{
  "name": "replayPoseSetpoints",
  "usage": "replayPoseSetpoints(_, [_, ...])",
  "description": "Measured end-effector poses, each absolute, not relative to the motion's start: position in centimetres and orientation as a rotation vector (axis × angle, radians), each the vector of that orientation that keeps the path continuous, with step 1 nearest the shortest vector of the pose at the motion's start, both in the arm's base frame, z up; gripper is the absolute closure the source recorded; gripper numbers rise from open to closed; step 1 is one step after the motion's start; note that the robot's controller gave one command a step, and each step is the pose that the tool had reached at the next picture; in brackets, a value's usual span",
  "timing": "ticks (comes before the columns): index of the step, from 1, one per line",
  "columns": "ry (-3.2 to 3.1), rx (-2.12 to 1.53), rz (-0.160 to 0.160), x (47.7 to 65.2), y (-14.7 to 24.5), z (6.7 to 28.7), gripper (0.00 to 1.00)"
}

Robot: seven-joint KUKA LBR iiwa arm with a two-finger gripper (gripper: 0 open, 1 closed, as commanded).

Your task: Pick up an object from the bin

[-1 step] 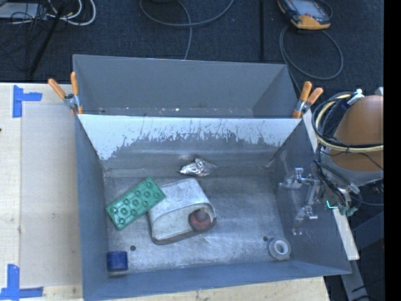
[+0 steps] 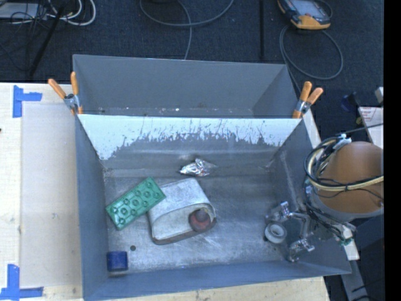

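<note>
Looks like the approach step to me: the gripper (image 2: 288, 232) is down in the right front corner of the grey metal bin (image 2: 188, 93), spread wide and empty, with a small grey round ring-shaped thing (image 2: 274, 233) just beside its tips, so next it'd need to centre on that and close.

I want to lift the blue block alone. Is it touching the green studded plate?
Apart. The camera view shows bare bin floor between the small blue block in the near-left corner and the green studded plate lying farther in.

The arm reaches in from the right, pincer (image 2: 289, 231) held low, its fingers seemingly spread apart.
</note>
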State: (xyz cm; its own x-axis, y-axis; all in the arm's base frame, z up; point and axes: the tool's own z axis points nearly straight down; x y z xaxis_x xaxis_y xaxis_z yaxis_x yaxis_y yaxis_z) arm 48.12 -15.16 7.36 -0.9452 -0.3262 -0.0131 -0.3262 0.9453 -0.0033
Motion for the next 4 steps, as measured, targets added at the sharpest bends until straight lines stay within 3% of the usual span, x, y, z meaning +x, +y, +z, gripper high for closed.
replayPoseSetpoints(1, [2.932, -1.114, 0.017, 47.1, -15.3, 10.0, 0.0])
replayPoseSetpoints(2, [2.859, -1.298, 0.004, 49.3, -14.1, 9.9, 0.0])
replayPoseSetpoints(3, [2.715, -1.561, 0.033, 48.9, -12.9, 7.4, 0.0])
replayPoseSetpoints(4, [2.578, -1.768, 0.038, 48.7, -12.9, 7.8, 0.0])
